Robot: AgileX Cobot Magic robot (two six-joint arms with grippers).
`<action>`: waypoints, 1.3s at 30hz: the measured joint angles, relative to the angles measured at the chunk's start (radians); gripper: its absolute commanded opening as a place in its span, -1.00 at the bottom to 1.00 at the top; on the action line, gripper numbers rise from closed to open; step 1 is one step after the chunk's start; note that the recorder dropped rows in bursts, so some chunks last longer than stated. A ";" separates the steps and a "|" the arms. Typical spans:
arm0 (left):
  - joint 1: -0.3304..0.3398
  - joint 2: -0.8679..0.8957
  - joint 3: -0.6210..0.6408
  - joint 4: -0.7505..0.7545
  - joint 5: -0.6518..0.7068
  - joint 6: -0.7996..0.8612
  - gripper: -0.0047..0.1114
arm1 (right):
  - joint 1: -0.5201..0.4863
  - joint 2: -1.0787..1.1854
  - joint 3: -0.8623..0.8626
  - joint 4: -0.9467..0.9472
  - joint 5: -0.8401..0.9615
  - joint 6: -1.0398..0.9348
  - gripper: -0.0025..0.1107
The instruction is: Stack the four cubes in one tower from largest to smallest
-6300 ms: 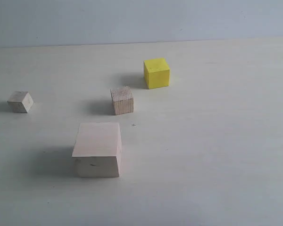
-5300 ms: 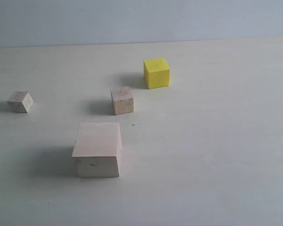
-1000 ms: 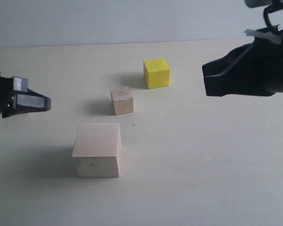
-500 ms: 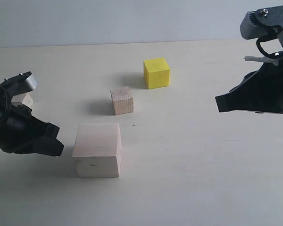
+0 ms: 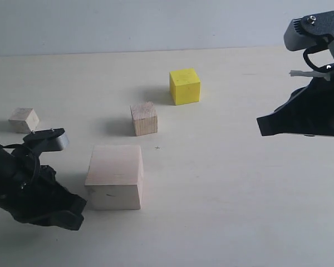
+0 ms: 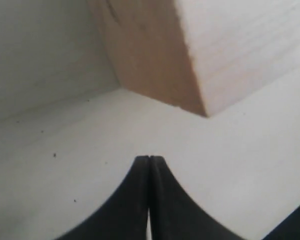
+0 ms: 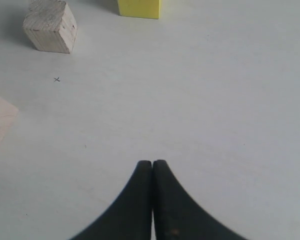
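Large cube (image 5: 114, 175) stands near left, with small cube (image 5: 23, 120), brown cube (image 5: 143, 118) and yellow cube (image 5: 184, 86) apart beyond; left gripper (image 5: 72, 216) just beside it, right gripper (image 5: 260, 127) at right, both jaws together, arms cut off by the edges.

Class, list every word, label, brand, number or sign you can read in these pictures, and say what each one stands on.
"x": a tiny dark cross marked on the table, near the brownish wood cube.
No other text: the brownish wood cube, the large pale wood cube, the yellow cube and the smallest pale wood cube show no words, labels, brands or numbers.
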 measured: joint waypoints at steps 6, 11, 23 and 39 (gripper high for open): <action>0.000 0.043 0.000 -0.111 -0.043 0.095 -0.90 | 0.000 0.000 0.000 -0.002 -0.011 0.003 -0.96; -0.001 0.048 0.000 -0.159 -0.036 0.130 -0.44 | 0.000 0.000 0.000 -0.002 -0.014 0.003 -0.96; -0.001 0.048 0.000 -0.115 0.001 0.221 -0.01 | 0.000 0.000 0.000 -0.002 -0.014 0.003 -0.96; -0.001 0.050 -0.034 -0.213 -0.104 0.428 0.05 | 0.000 0.000 0.000 -0.006 -0.017 0.003 -0.96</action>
